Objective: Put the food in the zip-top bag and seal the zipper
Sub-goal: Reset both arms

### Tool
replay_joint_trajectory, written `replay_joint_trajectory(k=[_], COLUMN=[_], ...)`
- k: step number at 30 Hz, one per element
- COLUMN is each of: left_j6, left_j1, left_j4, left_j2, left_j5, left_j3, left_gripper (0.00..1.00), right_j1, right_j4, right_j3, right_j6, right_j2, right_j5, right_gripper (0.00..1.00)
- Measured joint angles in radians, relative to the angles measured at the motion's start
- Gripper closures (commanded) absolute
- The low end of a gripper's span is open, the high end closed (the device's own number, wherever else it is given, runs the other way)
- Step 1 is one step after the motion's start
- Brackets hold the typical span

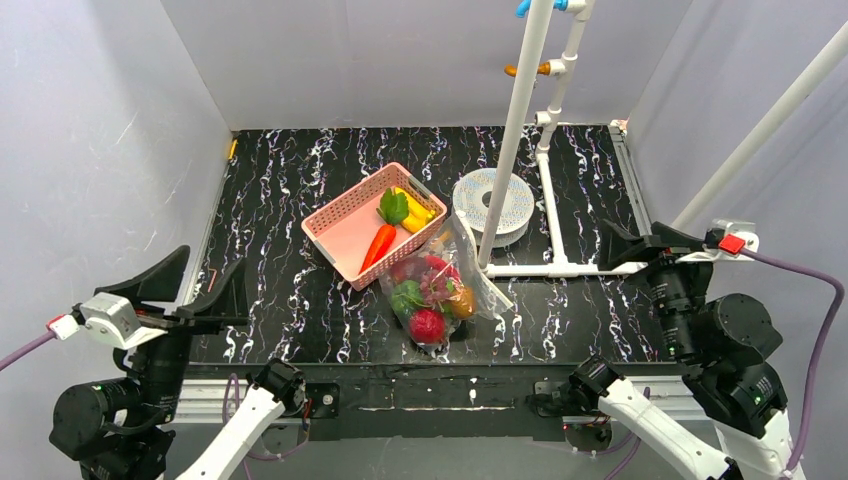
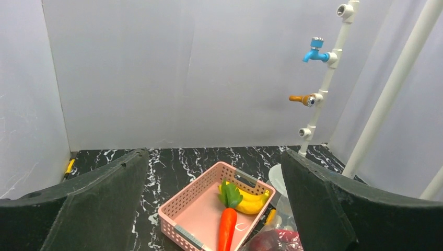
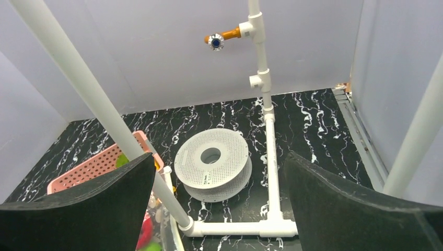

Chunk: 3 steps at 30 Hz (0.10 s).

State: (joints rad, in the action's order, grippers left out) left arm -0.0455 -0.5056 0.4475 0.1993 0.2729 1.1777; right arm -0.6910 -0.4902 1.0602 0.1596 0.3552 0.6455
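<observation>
My left claw (image 2: 214,156) and right claw (image 3: 219,155) hang wide open and empty at the near corners. The zip-top bag (image 1: 440,292) lies part-filled on the table (image 1: 270,320), touching the pink basket (image 1: 335,222), so its carrot (image 1: 378,247) is probably next.

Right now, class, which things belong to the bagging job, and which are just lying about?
Job: zip-top bag, red apple inside it, carrot, yellow piece, green leafy piece.
Lying about: pink basket, white spool, pipe frame.
</observation>
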Motion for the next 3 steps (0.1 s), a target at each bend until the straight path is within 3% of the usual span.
replay_joint_trajectory(k=[3], left_j6=[-0.002], left_j1=[0.000], left_j4=[-0.001], left_j2=[0.000], left_j5=[0.002], left_j3=[-0.002], left_gripper=[0.02], right_j1=[0.000], right_j4=[0.004], right_j3=[0.005], right_j6=[-0.007], right_j2=[0.000], right_j5=[0.006], right_gripper=[0.02])
